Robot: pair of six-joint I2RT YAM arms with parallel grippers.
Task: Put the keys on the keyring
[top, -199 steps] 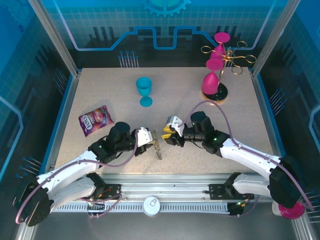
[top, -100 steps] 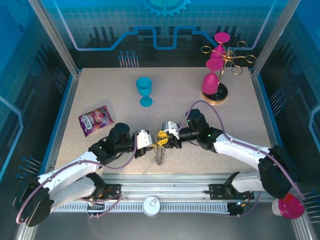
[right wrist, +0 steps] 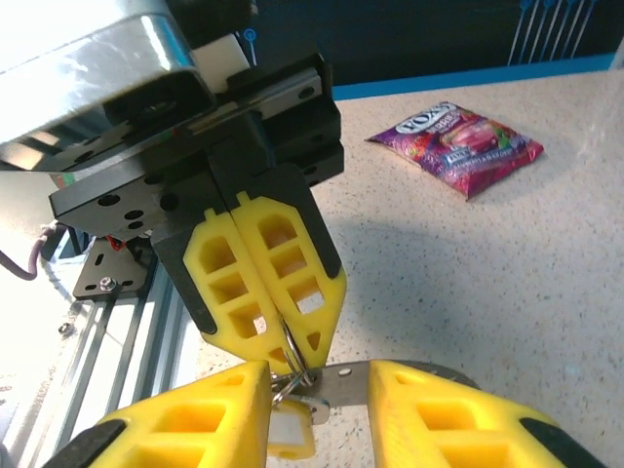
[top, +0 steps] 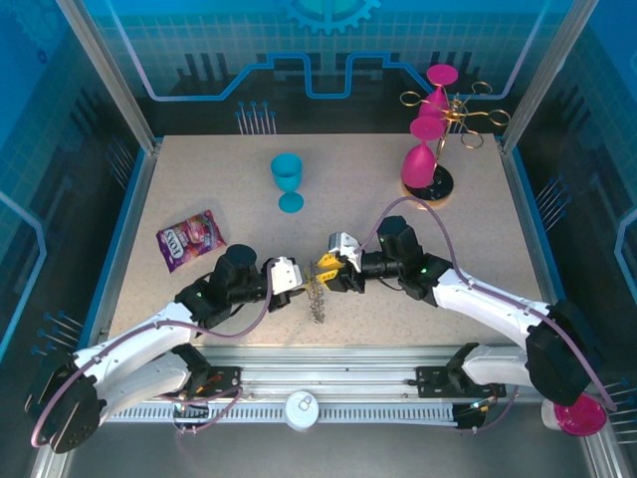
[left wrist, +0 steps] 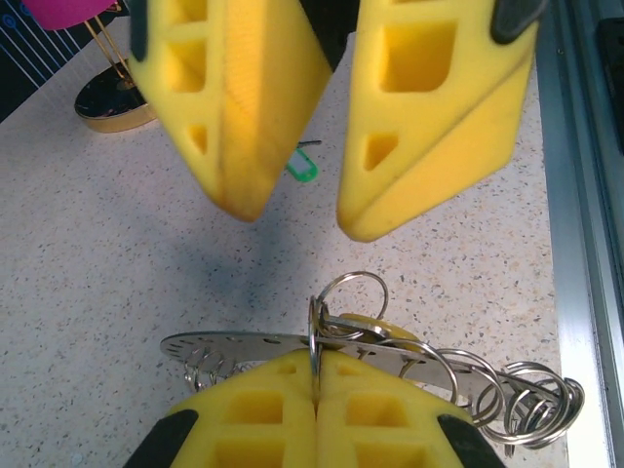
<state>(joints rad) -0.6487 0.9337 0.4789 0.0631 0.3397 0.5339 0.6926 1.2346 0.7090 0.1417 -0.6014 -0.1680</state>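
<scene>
Nearest the arm bases, the left gripper (left wrist: 317, 372) was fully shut on the keyring (left wrist: 224, 344). Its yellow fingertips pinched one split ring upright, well above the speckled table (top: 448, 209). The rest of the metal strip and its small loops trailed to either side of the pinch.

Just beyond, facing it tip to tip, the right gripper (left wrist: 297, 219) hovered with its jaws partly open. Nothing bridged the gap between them. A small pale-yellow piece (right wrist: 290, 434) hung by the pinched ring, clear of the right fingers. The green tag (left wrist: 302, 168) of the keys showed past those fingers, low over the table, either lying or hanging.

Farther off lay a purple candy bag (top: 191, 239). Behind it stood a blue goblet (top: 288, 181) and a gold rack (top: 460, 118) holding pink goblets.

Likely risk: the two sets of fingertips were very close, so a small misjudged advance could knock the pinched ring loose.
</scene>
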